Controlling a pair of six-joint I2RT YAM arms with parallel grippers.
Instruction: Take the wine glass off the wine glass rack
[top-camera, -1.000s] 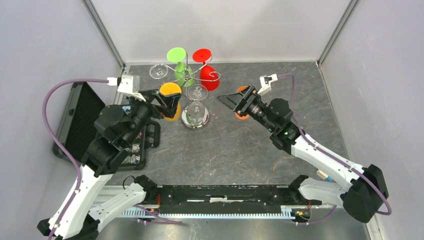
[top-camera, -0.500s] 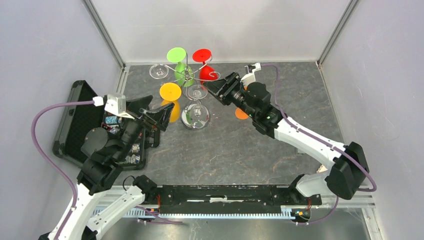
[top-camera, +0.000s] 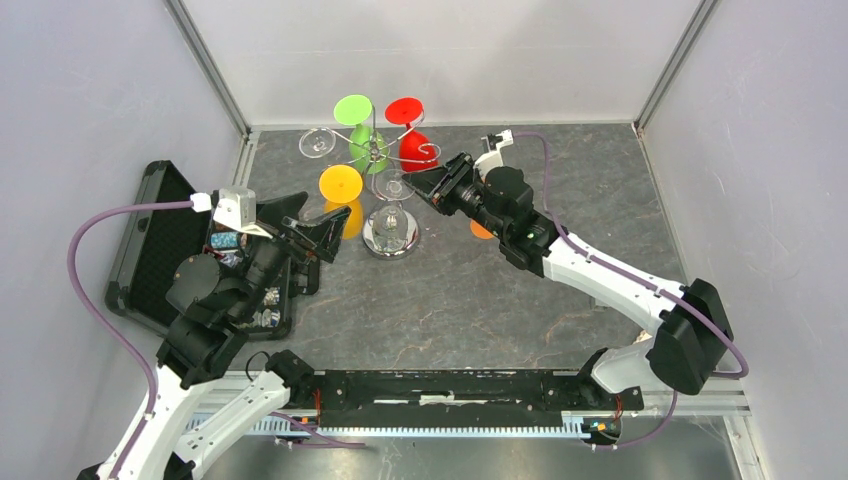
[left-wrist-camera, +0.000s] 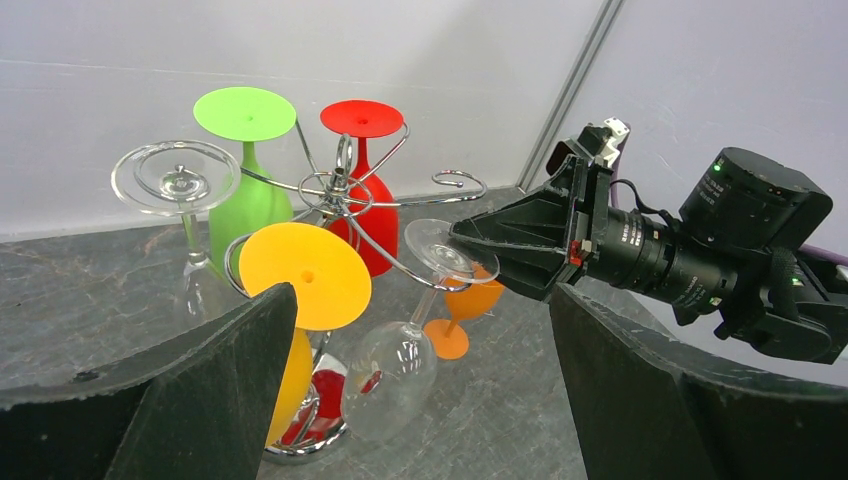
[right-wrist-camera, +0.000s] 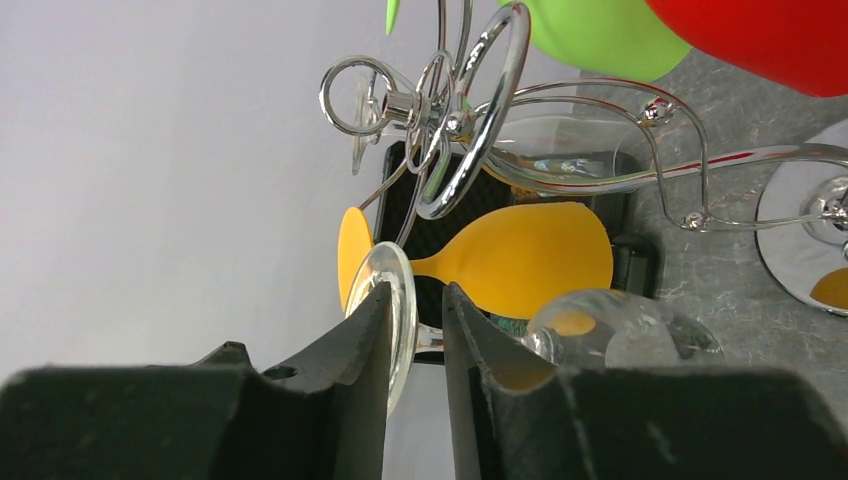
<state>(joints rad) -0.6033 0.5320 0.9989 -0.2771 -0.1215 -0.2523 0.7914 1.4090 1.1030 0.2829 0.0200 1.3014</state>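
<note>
Black case (top-camera: 150, 235) lies open at the far left of the grey tabletop (top-camera: 450, 300), with small items in its near half. Left tool (top-camera: 318, 222) hangs just right of the case with its jaws spread wide and nothing between them, pointing toward the rack. Silver wine glass rack (top-camera: 372, 152) stands at the back centre of the tabletop on its round shiny base (top-camera: 391, 236), with curled wire arms fanning out at the top. Glasses hang upside down from those arms: a second clear glass (left-wrist-camera: 180, 175) far left, a green glass (left-wrist-camera: 245, 115) behind, a yellow glass (left-wrist-camera: 305, 275) at the front left nearest the left tool, and a red glass (left-wrist-camera: 362, 118) at the back right. Clear wine glass (left-wrist-camera: 395, 370) hangs on the front arm, tilted, with its bowl low beside the base and its foot disc up at the wire. Right tool (right-wrist-camera: 415, 300) reaches in from the right, and its two jaws stand close on either side of that foot disc one above it and one below. One jaw looks to be touching the disc, but I cannot tell whether the disc is pinched. Orange glass (left-wrist-camera: 472, 298) stands on its foot on the tabletop just behind the right tool, apart from the rack.
</note>
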